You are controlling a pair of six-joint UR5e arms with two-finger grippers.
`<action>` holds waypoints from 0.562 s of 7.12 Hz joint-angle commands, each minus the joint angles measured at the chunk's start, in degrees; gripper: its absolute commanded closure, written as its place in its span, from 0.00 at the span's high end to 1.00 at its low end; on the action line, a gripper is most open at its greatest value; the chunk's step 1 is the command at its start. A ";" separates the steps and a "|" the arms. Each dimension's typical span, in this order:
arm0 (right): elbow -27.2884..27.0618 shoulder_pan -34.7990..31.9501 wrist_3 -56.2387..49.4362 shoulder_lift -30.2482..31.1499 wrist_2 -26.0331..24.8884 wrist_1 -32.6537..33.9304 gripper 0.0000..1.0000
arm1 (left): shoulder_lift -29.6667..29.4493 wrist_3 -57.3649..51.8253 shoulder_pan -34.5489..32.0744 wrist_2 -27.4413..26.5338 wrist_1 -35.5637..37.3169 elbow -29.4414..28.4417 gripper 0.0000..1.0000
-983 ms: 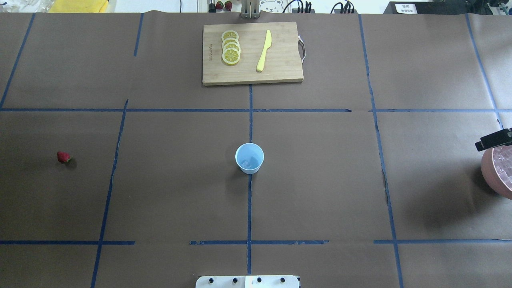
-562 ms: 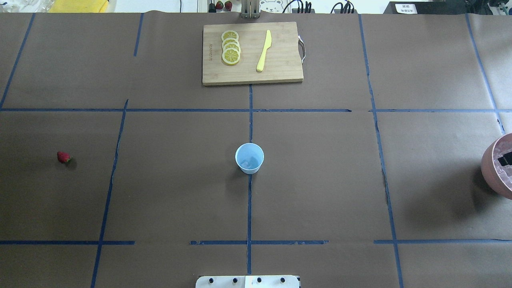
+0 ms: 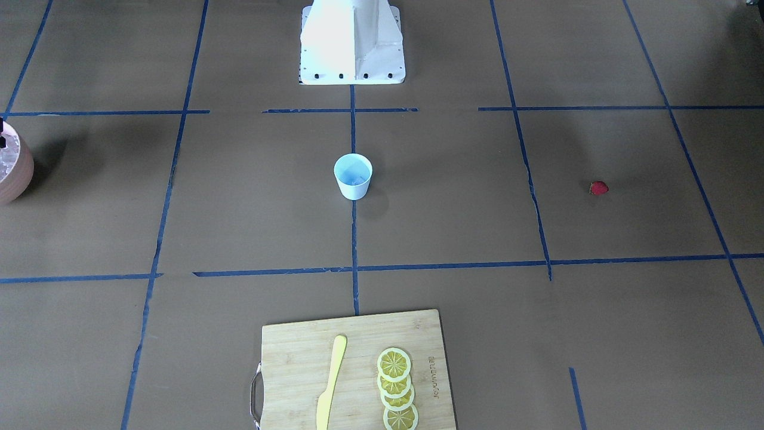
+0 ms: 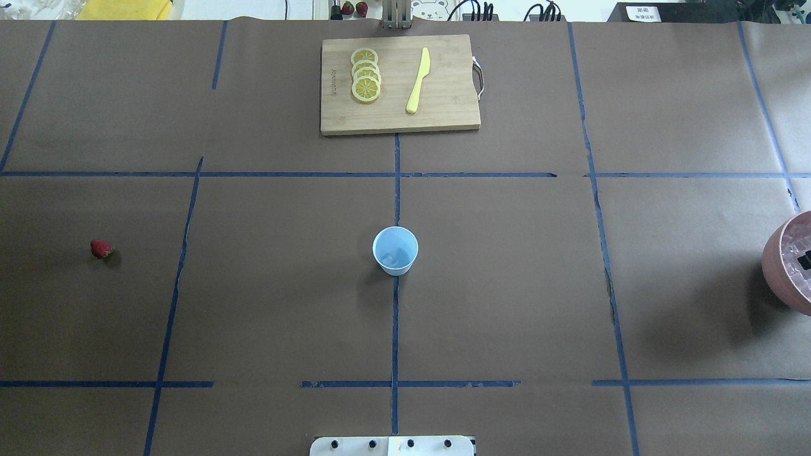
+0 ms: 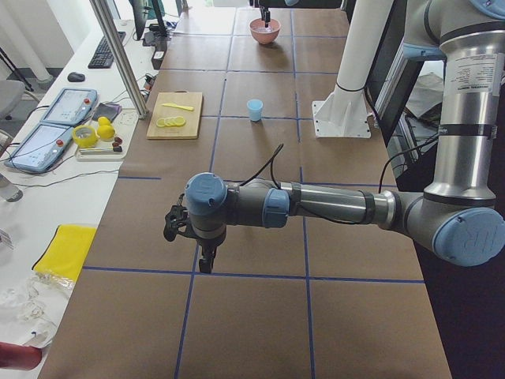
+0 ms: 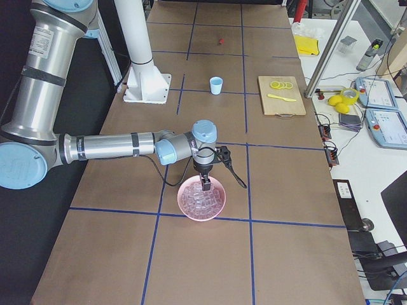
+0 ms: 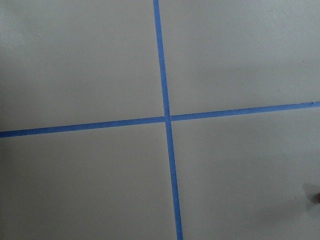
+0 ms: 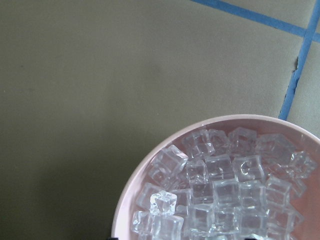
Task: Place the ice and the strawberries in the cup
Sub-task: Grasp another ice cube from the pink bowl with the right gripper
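cup (image 4: 395,251): upright at the middle of the table (image 4: 507,285), standing on a blue tape line (image 4: 395,329); nothing touches it from outside.
cup contents: at least one clear cube of ice (image 4: 389,258) on the bottom; exact count not readable.
ice supply: a heap of clear cubes fills the pink bowl (image 8: 131,192) at the robot's right end of the table, well apart from the cup.
strawberry (image 4: 100,248): lies on the brown paper far toward the robot's left, well apart from the cup, untouched.
right gripper (image 6: 205,186): points straight down inside the bowl's rim, its tip at the level of the cubes. Contact with a cube cannot be confirmed. Jaws: cannot tell whether released or clenched; the overhead view shows only a dark sliver at its edge.
left gripper (image 5: 205,267): points down over bare paper at the robot's left end, above a crossing of tape lines. Jaws: cannot tell, seen only from the side view.
cutting board (image 4: 443,101): at the table's edge opposite the robot; carries a row of overlapping lemon slices (image 4: 365,76) with a yellow knife (image 4: 418,80) beside them, apart.
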State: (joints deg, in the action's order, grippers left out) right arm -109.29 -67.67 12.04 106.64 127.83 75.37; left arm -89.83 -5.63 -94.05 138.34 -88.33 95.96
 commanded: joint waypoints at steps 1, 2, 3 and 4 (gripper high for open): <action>0.22 0.00 -1.74 0.23 -0.48 0.21 0.72 | 0.00 0.00 0.00 0.00 0.00 0.01 1.00; 1.09 0.00 -5.07 0.32 -0.65 0.30 0.70 | 0.00 0.00 0.00 0.00 0.00 0.01 1.00; 1.88 0.00 -5.54 0.23 -0.74 0.21 0.68 | 0.00 0.00 0.00 0.00 0.00 0.01 1.00; 1.97 0.00 -6.15 0.23 -1.35 0.30 0.64 | 0.00 0.00 0.00 0.00 -0.09 0.01 1.00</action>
State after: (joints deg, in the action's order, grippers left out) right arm -107.71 -67.67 6.89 106.88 126.99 75.62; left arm -89.82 -5.63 -94.04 138.34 -88.35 95.97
